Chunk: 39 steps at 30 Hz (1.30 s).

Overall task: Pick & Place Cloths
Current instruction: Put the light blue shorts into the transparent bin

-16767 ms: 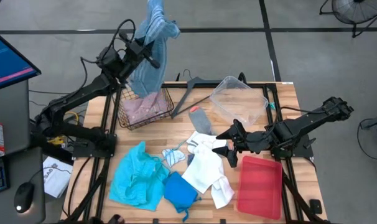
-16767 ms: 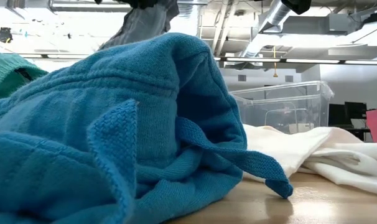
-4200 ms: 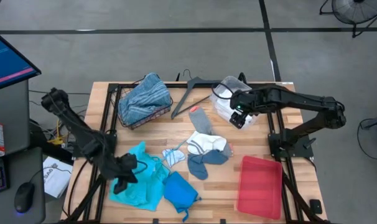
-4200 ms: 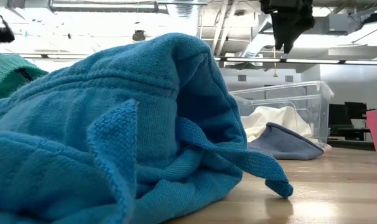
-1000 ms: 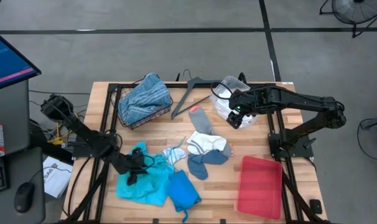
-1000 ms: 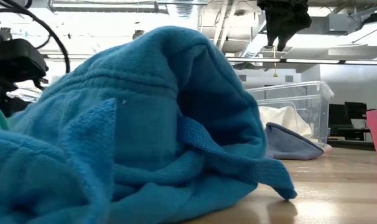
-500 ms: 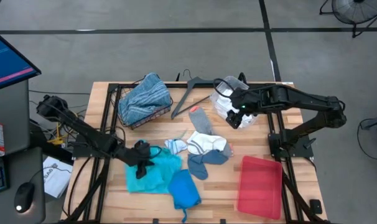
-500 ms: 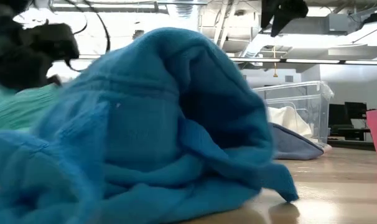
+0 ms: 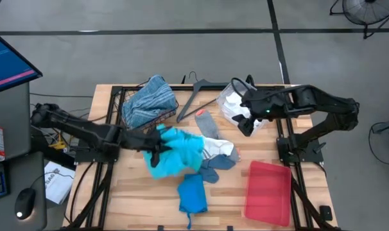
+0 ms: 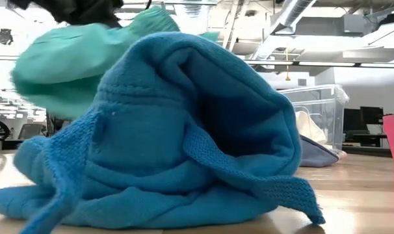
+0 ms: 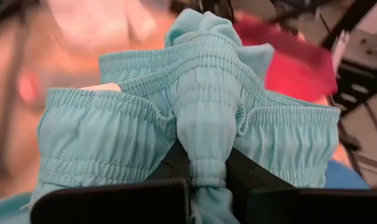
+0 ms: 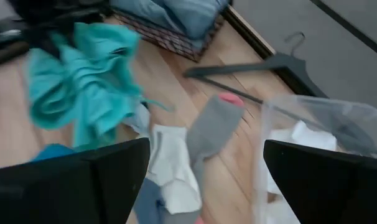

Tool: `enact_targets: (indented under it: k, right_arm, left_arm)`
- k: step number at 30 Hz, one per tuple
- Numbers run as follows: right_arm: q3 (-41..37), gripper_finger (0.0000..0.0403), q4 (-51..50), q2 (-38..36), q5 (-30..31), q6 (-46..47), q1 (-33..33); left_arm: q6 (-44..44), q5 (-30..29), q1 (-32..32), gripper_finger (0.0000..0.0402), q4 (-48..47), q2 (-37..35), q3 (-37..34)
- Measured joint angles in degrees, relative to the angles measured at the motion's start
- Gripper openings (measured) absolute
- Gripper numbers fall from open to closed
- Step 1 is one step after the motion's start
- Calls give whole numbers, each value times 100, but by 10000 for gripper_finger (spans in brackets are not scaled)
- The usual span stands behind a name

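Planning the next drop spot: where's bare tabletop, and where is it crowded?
Bare wood: the front-left corner of the wooden table, left of the bright blue knit cloth, and the strip between that cloth and the flat red plastic tray. Crowded: the middle, where the left hand holds the turquoise garment over the socks, and the back edge.

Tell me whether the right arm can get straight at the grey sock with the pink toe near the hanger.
Probably yes. The right gripper hangs open high over the clear plastic bin, to the right of the grey sock with the pink toe, which lies uncovered; the left gripper carries the turquoise garment nearby, not over it.
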Motion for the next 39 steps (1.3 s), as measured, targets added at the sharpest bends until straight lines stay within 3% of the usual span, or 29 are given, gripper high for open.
enact_targets:
  k: [8,12,16,26,39]
  right_arm:
    - [405,311,348,-2,57,6,324]
    - [412,311,308,0,363,-226,393]
    - [413,311,531,29,519,-1111,363]
    - [418,312,1858,438,498,-3498,223]
    - [414,396,2173,1382,715,-3992,-234]
  left_arm:
    - [1593,160,1356,19,128,328,958]
    - [2226,743,1991,19,223,674,1458]
    - [2722,1274,2424,19,197,1218,1986]
    - [3301,1618,2591,19,216,2183,2966]
    - [3278,1515,2533,19,230,1851,3080]
